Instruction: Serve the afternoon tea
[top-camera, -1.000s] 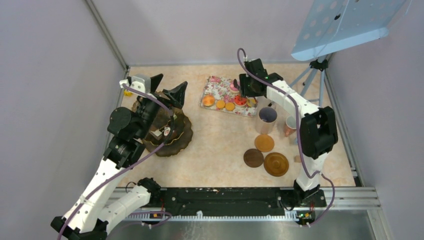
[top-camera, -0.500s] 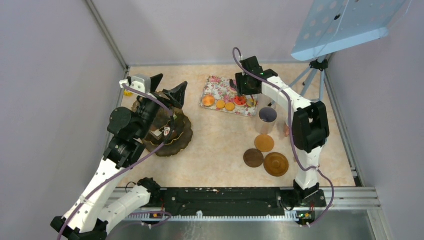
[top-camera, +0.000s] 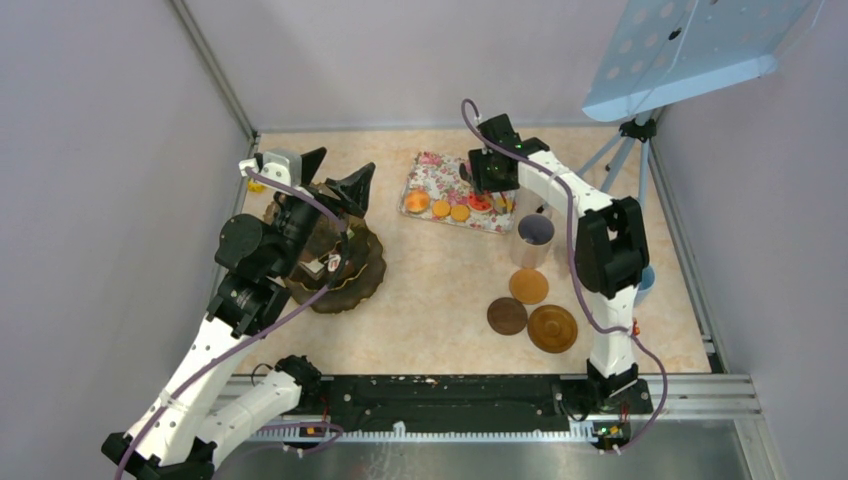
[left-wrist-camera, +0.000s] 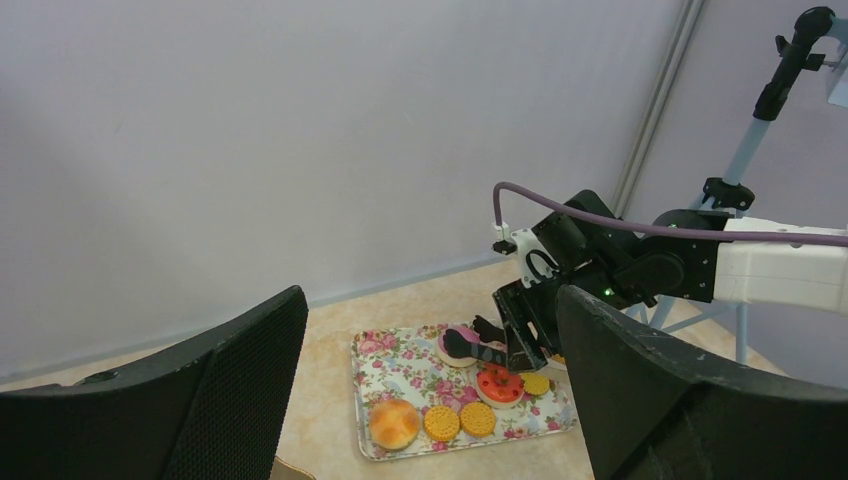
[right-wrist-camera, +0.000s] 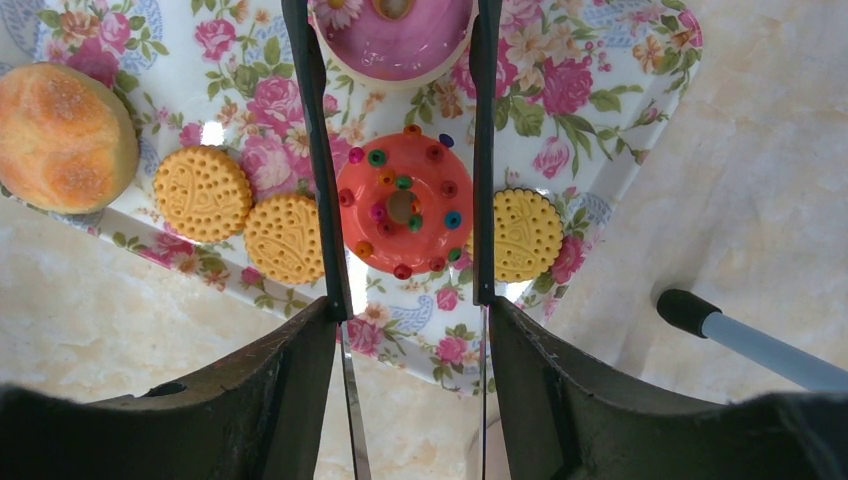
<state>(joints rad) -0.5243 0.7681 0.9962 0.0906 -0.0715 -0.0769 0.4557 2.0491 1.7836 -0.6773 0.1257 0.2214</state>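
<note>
Your right gripper (right-wrist-camera: 410, 330) is clamped on the black tongs (right-wrist-camera: 317, 150). Their two thin arms run straight out from its fingers and stand apart. They straddle the round red toy cake with coloured sprinkles (right-wrist-camera: 402, 212), one arm on each side. You cannot tell from these views whether either arm touches it.

That cake lies flat with its hole facing up, and being round it has no long axis. It sits in a row along the near long edge of the rose-patterned rectangular tray (right-wrist-camera: 620, 70), and the tongs cross that row roughly at right angles.

The tray holds six pieces:
- a golden toy bun (right-wrist-camera: 62, 135) at the left end
- two round orange biscuits (right-wrist-camera: 203, 193)
- the red cake
- a third biscuit (right-wrist-camera: 528, 235) touching its right side
- a pink iced toy cake (right-wrist-camera: 392, 35) just beyond the red one, between the tong arms

The tall lilac mug (top-camera: 533, 240) stands upright just beside the tray's right end.

Your left gripper (top-camera: 338, 172) hangs wide open, holding nothing, above the dark brown wavy-edged stand (top-camera: 360, 270).
</note>
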